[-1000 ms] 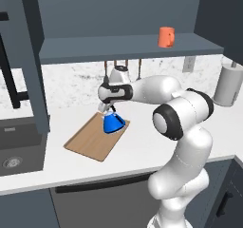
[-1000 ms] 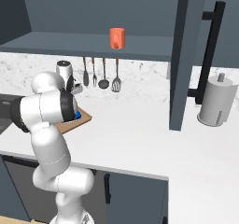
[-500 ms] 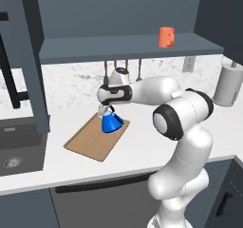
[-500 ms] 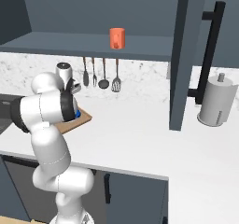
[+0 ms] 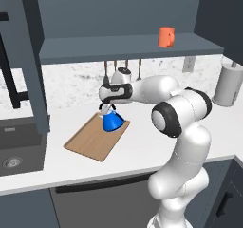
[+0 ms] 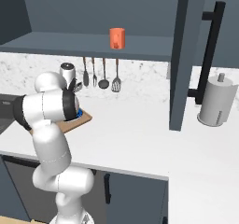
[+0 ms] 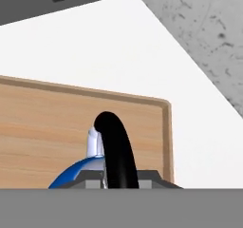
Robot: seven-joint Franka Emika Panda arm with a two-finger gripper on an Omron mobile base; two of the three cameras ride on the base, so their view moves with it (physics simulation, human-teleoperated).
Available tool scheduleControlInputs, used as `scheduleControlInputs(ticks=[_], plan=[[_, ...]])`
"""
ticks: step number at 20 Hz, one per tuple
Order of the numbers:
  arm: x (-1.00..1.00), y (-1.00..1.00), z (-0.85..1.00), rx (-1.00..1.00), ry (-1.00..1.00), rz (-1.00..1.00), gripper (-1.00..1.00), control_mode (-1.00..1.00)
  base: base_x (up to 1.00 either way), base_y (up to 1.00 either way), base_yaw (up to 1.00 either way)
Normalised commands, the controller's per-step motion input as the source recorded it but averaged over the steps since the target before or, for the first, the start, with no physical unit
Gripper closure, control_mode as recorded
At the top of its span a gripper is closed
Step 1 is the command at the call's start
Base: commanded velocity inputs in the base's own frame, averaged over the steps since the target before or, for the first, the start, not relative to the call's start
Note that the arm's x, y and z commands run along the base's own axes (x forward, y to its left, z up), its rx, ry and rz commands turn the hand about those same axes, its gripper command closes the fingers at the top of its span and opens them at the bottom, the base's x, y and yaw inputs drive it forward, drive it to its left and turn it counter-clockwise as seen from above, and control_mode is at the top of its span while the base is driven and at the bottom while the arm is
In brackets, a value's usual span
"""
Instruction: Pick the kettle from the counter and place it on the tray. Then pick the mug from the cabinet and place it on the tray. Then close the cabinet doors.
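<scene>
The blue kettle (image 5: 113,121) hangs tilted just over the far right corner of the wooden tray (image 5: 90,139), which lies on the white counter (image 5: 142,144). My gripper (image 5: 108,108) comes down from above and is shut on the kettle's black arched handle (image 7: 116,151). The blue body (image 7: 78,175) shows under the handle, with the tray (image 7: 47,127) beneath it. From the right, my arm hides most of the kettle (image 6: 79,112). The orange mug (image 5: 166,37) (image 6: 117,38) sits on the cabinet shelf (image 5: 128,49). Both cabinet doors stand open, the left door (image 5: 28,56) and the right door (image 6: 184,55).
A dark sink (image 5: 14,146) is set in the counter left of the tray. Kitchen utensils (image 6: 100,73) hang on the wall behind the tray. A tall grey paper towel roll (image 6: 215,100) stands at the far right of the counter.
</scene>
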Motion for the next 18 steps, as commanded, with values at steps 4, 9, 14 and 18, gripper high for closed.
scheduleControlInputs(ticks=[4, 9, 14, 18], plan=[[-0.13, -0.08, -0.19, 0.00, -0.07, 0.03, -1.00, -1.00, 0.00, 0.00, 0.00], [-0.03, 0.00, -0.13, 0.00, -0.04, 0.01, -1.00, -1.00, 0.00, 0.00, 0.00], [0.00, -0.03, -0.03, 0.00, -0.10, 0.03, -1.00, -1.00, 0.00, 0.00, 0.00], [-0.01, -0.10, 0.00, 0.00, -0.13, 0.04, -1.00, -1.00, 0.00, 0.00, 0.00]])
